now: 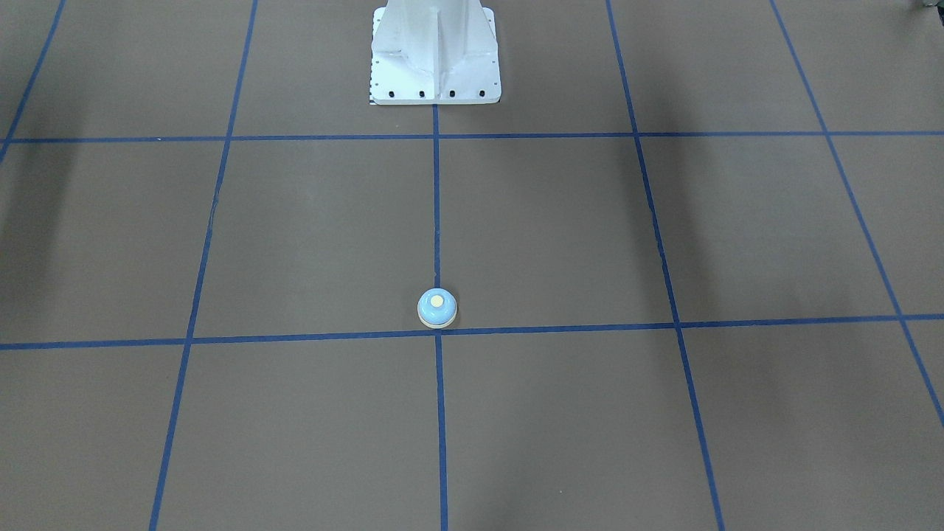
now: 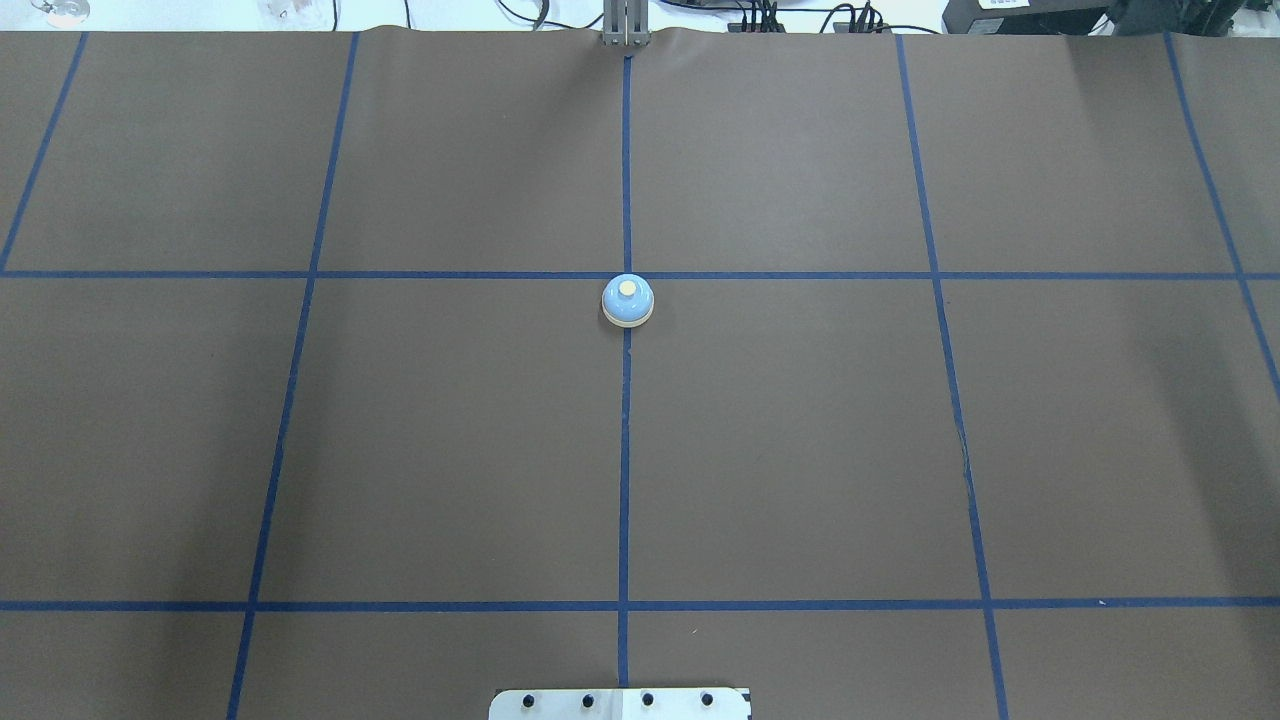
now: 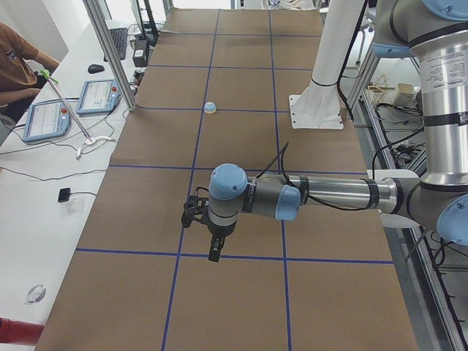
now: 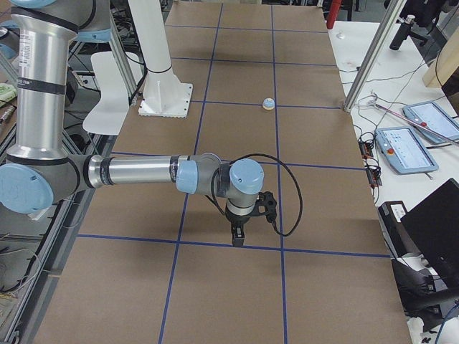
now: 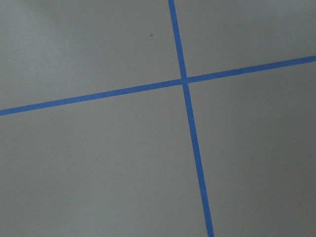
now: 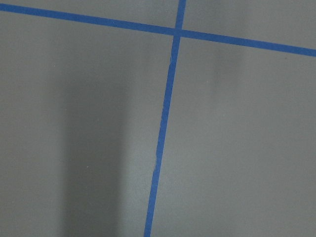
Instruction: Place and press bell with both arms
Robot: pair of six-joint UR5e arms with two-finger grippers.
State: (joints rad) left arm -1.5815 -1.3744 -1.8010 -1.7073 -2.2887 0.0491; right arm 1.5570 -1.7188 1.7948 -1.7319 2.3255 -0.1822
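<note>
The light-blue bell [image 2: 627, 300] with a cream button stands upright on the brown table, on the centre tape line; it also shows in the front view [image 1: 436, 307], the left side view [image 3: 210, 107] and the right side view [image 4: 268, 104]. Nothing touches it. My left gripper [image 3: 214, 252] hangs fingers down over the table's left end, far from the bell. My right gripper [image 4: 237, 238] hangs likewise over the right end. Both show only in the side views, so I cannot tell whether they are open or shut. The wrist views show only table and blue tape.
The white bolted pedestal [image 1: 435, 59] stands at the robot's side of the table, also in the overhead view [image 2: 620, 703]. Blue tape lines [image 2: 624, 450] grid the brown surface. A metal post [image 3: 110, 51], tablets [image 3: 96, 96] and a seated person [image 3: 18, 58] line the operators' side.
</note>
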